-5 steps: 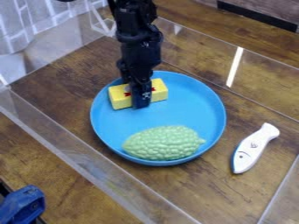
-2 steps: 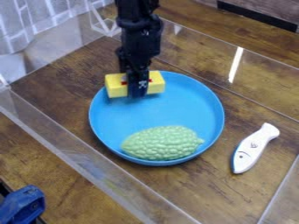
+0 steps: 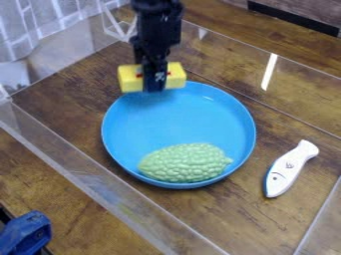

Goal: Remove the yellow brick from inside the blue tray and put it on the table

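Hanging at the eleven o'clock rim of the blue tray (image 3: 226, 110), the yellow brick (image 3: 150, 78) is held clamped, apparently clear of it, by the gripper (image 3: 154, 80); green lump (image 3: 186, 162) lies at six o'clock.

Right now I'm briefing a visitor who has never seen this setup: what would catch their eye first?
First, the large round bright blue plastic tray at the centre of the dark brown wood-grain table, with a bumpy green lump lying near its front rim. Next, the black gripper shut on the small yellow brick, held over the tray's far-left rim. A white fish-shaped object lies on the table to the right.
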`<move>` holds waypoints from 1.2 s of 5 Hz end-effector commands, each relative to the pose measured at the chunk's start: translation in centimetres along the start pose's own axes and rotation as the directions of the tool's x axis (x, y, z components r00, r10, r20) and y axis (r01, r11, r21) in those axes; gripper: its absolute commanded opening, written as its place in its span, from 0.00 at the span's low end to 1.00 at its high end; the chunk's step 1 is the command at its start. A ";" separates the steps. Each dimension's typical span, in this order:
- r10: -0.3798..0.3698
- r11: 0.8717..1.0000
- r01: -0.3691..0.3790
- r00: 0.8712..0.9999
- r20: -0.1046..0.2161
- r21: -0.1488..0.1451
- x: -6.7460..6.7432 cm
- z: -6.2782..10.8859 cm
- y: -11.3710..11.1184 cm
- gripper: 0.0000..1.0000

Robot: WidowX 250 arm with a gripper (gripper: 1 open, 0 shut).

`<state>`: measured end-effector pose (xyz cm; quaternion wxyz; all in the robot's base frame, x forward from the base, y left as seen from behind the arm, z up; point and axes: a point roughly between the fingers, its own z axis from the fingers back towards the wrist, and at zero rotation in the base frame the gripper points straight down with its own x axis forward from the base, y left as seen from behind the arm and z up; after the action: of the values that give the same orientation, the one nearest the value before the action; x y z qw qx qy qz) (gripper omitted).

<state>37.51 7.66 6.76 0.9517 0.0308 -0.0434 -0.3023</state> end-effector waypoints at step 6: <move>-0.162 0.967 0.140 0.983 0.089 0.212 1.8 6.9 3.5 0.00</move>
<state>40.01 8.84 9.43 0.9205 0.0813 -0.0733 -0.3752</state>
